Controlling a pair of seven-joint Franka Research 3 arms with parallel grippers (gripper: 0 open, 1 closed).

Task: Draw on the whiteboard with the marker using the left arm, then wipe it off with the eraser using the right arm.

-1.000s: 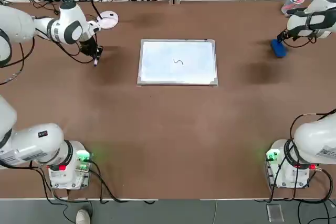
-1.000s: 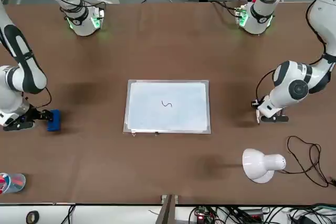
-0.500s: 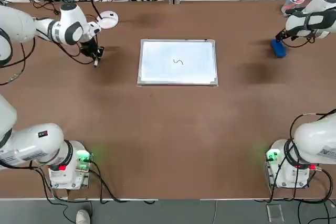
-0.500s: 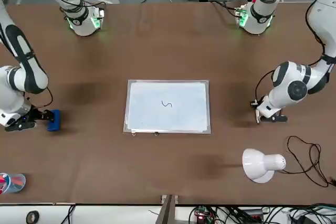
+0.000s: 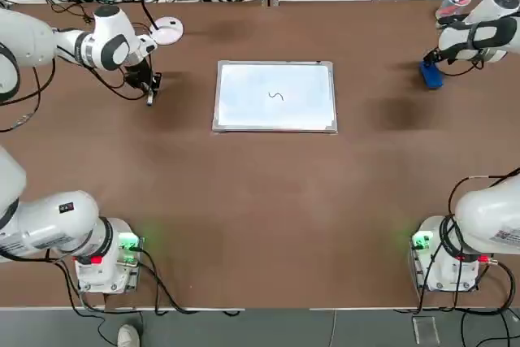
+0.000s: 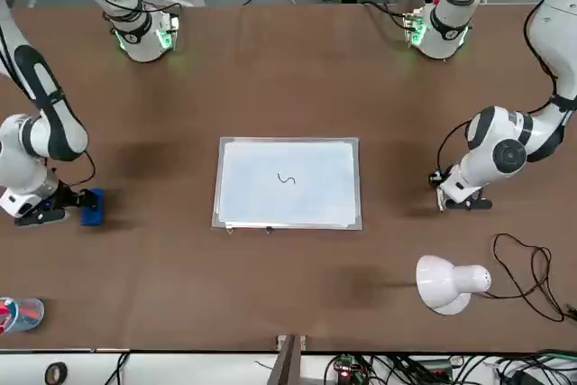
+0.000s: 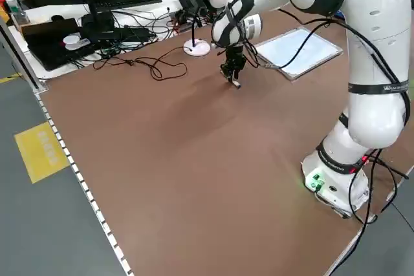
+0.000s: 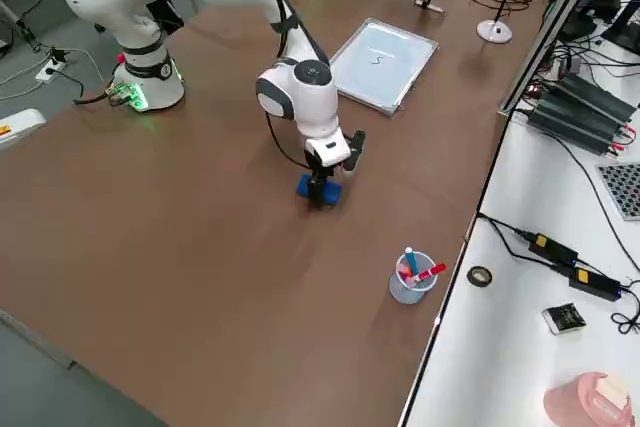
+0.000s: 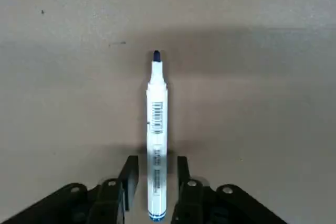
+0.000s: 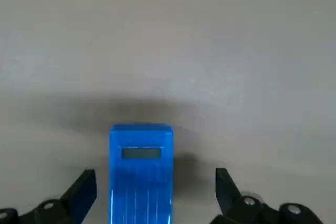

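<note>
The left end effector (image 9: 153,174) has its fingers a little apart around the marker (image 9: 156,129), upper left in the top view. The right end effector (image 10: 155,187), spread wide over the eraser (image 10: 140,174), should drop straight, then squeeze.

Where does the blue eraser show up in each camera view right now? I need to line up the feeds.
Top: eraser far right, upper part.
Front: eraser far left, mid-height.
Left side: eraser upper right, mostly hidden behind the near arm.
Right side: eraser at centre, under the right pincer.
Left wrist: not in it.
Right wrist: eraser bottom centre, between the wide-open fingers.
Shared landmark: the whiteboard, in both overviews and both side views.
</note>
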